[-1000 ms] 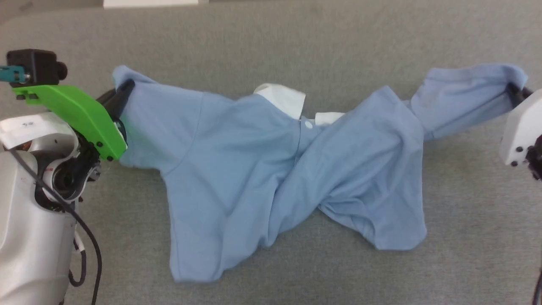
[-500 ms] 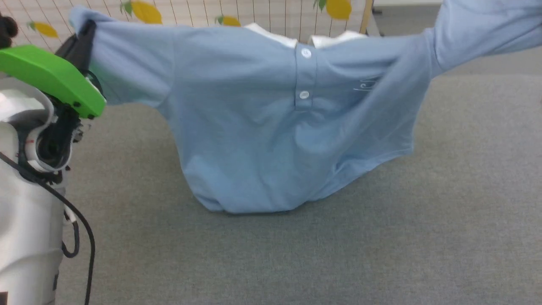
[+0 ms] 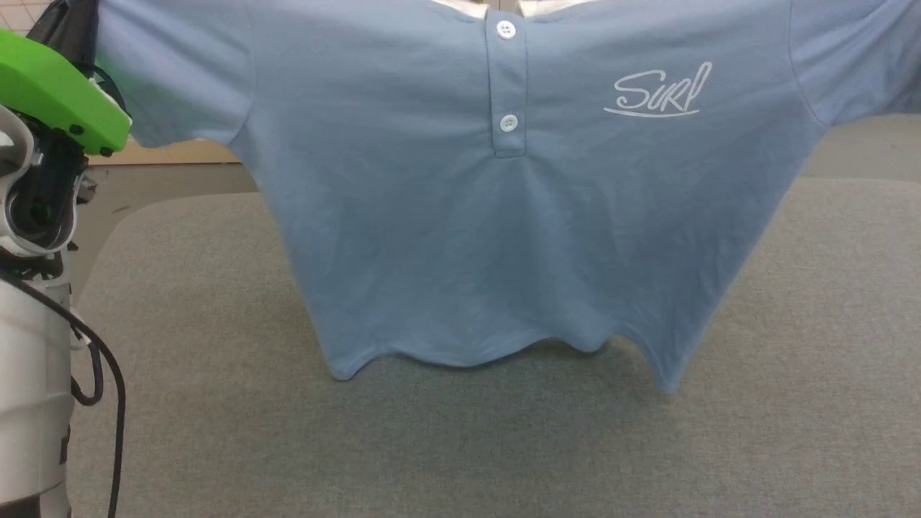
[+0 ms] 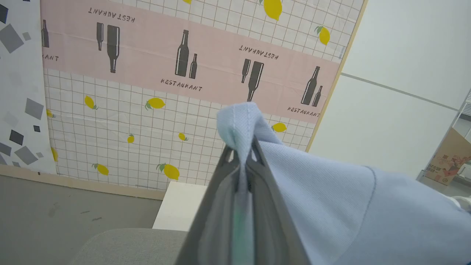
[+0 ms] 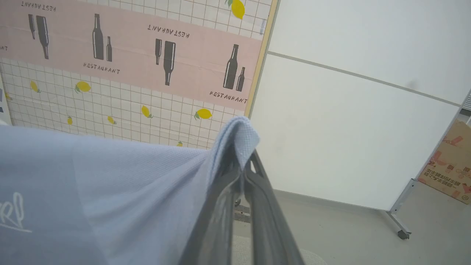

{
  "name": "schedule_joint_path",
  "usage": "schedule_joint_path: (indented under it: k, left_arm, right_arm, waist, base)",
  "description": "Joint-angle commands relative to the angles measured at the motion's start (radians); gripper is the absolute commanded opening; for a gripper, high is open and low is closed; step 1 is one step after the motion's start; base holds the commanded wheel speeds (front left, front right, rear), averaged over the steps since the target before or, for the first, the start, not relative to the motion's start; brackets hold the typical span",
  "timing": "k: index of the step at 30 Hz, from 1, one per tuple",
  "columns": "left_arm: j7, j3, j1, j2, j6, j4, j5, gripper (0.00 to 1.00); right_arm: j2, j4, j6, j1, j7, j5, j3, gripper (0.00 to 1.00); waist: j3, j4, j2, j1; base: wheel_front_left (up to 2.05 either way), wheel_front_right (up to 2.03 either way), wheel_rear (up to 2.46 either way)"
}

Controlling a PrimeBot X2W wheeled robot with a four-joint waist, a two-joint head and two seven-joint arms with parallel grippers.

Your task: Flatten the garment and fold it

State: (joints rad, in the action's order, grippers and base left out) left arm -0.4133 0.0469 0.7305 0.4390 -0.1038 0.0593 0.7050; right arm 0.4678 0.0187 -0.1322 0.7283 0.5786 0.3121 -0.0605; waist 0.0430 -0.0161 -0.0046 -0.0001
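Blue garment (image 3: 460,216) hangs spread wide, its sleeve ends pinched tight in the left fingers (image 4: 217,206) and the right fingers (image 5: 216,213).

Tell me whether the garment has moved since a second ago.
Yes. The garment has gone up: it lay crumpled on the grey surface, and now hangs spread above it.

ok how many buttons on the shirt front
2 on the garment: the upper button at the placket's top, the lower button near its bottom end. The collar is cut off, so another may be hidden.
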Motion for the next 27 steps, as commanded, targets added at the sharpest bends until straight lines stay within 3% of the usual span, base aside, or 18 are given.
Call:
schedule_joint_path:
  k: [1, 7, 12, 20, 27]
  left_arm:
    - [-0.005, 0.0, 0.024, 0.011, -0.005, 0.009, -0.003, 0.0]
    - [-0.019, 0.02, 0.101, 0.039, 0.023, 0.073, -0.017, 0.0]
    - [-0.026, 0.028, 0.242, 0.077, 0.056, 0.175, -0.032, 0.0]
    - [0.039, 0.049, 0.553, 0.094, 0.103, 0.313, -0.077, 0.0]
    - [0.126, 0.074, 0.77, 0.077, 0.148, 0.412, -0.108, 0.0]
  right_arm:
    - [0.004, 0.009, 0.002, 0.024, -0.004, 0.0, 0.004, 0.0]
    - [-0.025, 0.04, 0.002, 0.108, 0.004, -0.027, 0.025, 0.0]
    - [-0.094, 0.095, 0.002, 0.246, 0.037, -0.073, 0.029, 0.0]
    - [-0.159, 0.185, 0.002, 0.558, 0.069, -0.266, 0.012, 0.0]
    - [-0.243, 0.244, 0.002, 0.759, 0.007, -0.412, -0.084, 0.0]
  waist:
    - [-0.008, 0.002, 0.0046, 0.0001]
    - [-0.089, -0.001, 0.0046, 0.0001]
    - [-0.228, -0.012, 0.0046, 0.0001]
    - [-0.448, -0.009, 0.0046, 0.0001]
    - [-0.558, -0.001, 0.0046, 0.0001]
  base:
    - [0.0, 0.0, 0.0]
    - [0.0, 0.0, 0.0]
    - [0.0, 0.0, 0.0]
    - [0.0, 0.0, 0.0]
    - [0.0, 0.0, 0.0]
